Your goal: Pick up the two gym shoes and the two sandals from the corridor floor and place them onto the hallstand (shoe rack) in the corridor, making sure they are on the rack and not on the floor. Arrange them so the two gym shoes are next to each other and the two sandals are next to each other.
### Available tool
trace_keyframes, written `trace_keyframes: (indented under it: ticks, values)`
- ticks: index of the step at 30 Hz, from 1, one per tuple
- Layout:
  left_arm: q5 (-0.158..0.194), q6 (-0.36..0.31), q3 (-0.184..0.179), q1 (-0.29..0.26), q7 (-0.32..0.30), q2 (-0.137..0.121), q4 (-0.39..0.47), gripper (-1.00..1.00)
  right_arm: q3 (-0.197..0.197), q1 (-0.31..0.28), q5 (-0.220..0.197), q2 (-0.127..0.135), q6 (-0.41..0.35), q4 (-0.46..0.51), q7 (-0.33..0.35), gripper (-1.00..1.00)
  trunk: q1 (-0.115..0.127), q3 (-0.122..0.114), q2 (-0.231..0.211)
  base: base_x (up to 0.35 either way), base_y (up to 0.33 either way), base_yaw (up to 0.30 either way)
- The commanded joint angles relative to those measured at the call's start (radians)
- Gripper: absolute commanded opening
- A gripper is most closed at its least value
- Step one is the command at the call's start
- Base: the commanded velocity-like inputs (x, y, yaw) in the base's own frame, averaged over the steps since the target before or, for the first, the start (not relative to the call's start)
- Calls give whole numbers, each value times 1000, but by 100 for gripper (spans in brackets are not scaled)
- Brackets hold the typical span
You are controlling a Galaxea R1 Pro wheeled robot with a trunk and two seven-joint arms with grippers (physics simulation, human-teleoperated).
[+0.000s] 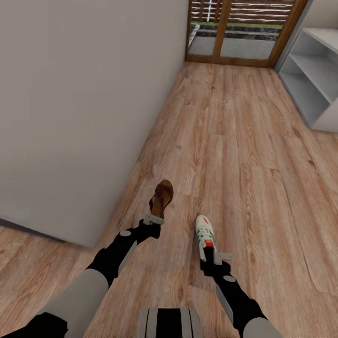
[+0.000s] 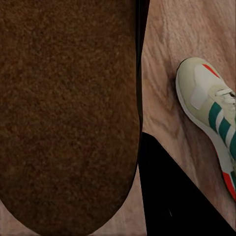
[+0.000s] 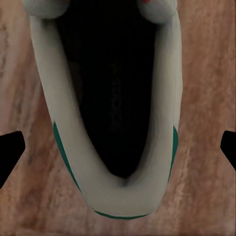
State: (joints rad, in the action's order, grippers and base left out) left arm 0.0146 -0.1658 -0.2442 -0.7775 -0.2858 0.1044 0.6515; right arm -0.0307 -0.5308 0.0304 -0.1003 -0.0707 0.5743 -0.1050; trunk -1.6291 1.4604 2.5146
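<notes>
My left gripper (image 1: 156, 213) is shut on the heel end of a dark brown sandal (image 1: 162, 196), which sticks up and away from it above the corridor floor (image 1: 234, 141). In the left wrist view the sandal's brown sole (image 2: 69, 113) sits right against the camera, with one black finger (image 2: 169, 196) beside it. A white gym shoe (image 1: 204, 234) with green stripes lies on the planks, toe pointing away; it also shows in the left wrist view (image 2: 209, 108). My right gripper (image 1: 210, 257) hangs open over its heel, and its fingertips (image 3: 11, 151) straddle the shoe's collar (image 3: 162, 147) without touching. The white hallstand (image 1: 313, 70) stands far right.
A grey wall (image 1: 80, 108) runs close along the left, its corner near my left arm. Wooden-framed glass doors (image 1: 234, 33) close the far end of the corridor. Open plank floor stretches between me and the hallstand.
</notes>
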Motion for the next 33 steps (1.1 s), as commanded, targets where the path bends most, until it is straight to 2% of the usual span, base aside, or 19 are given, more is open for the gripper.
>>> trace_keyframes:
  ticks: [1,13,33]
  values:
    - [-1,-6,0,0,-4,0,2,-100,-3,0,3,-1,-6,2,-1,100,0,6,1,0,0,0]
    - [-1,-6,0,0,-4,0,2,-100,-3,0,3,0,-6,2,-1,100,-6,69,3,0,0,0]
    - [-2,-6,0,3,1,-2,2,-100,-4,0,5,1,-7,4,-1,100,-6,70,3,25,0,0]
